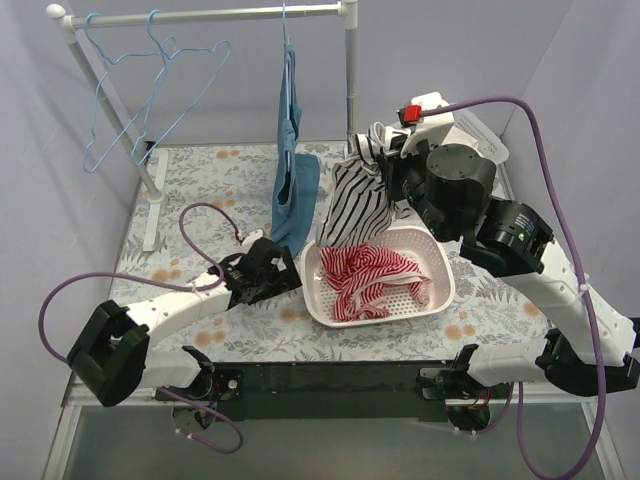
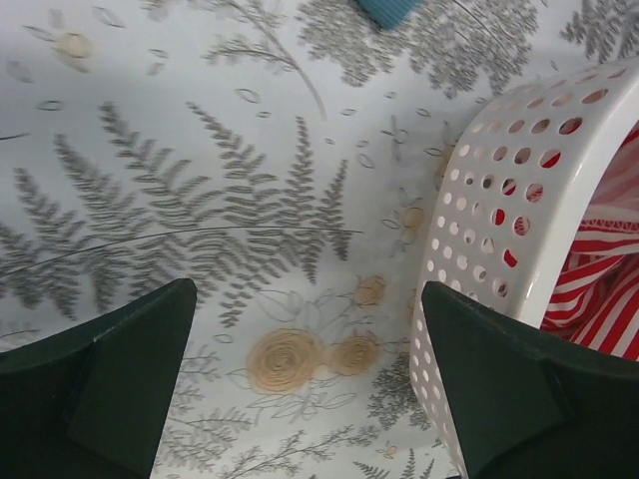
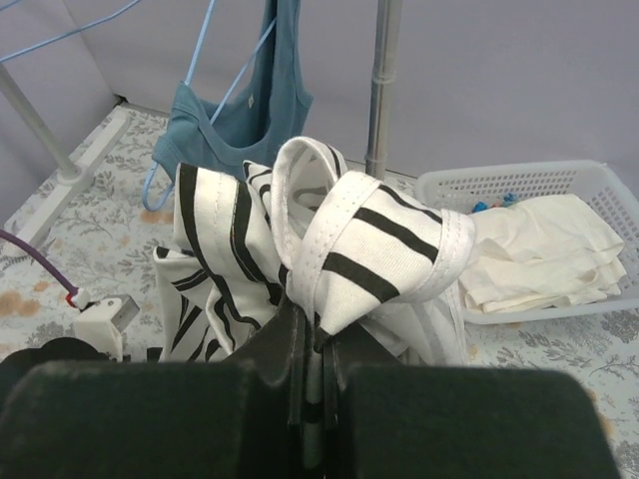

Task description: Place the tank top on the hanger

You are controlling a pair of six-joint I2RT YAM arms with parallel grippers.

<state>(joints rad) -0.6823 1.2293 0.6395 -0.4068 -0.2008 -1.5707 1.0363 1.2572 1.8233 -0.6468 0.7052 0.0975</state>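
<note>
The tank top (image 1: 358, 200), white with black stripes, hangs bunched from my right gripper (image 1: 392, 160) above the back of the white basket (image 1: 440, 270). In the right wrist view the gripper (image 3: 318, 334) is shut on a fold of the tank top (image 3: 369, 249). Two empty light-blue hangers (image 1: 150, 95) hang on the rail at the back left. My left gripper (image 1: 290, 272) is open and empty, low over the table beside the basket's left wall (image 2: 499, 200); its fingers (image 2: 110, 379) stand wide apart.
A teal-blue garment (image 1: 292, 170) hangs on a hanger from the white rail (image 1: 210, 15). A red-and-white striped garment (image 1: 375, 275) lies in the basket. A second basket with cream cloth (image 3: 539, 249) stands at the back right. Rack post (image 1: 350, 70) is behind the tank top.
</note>
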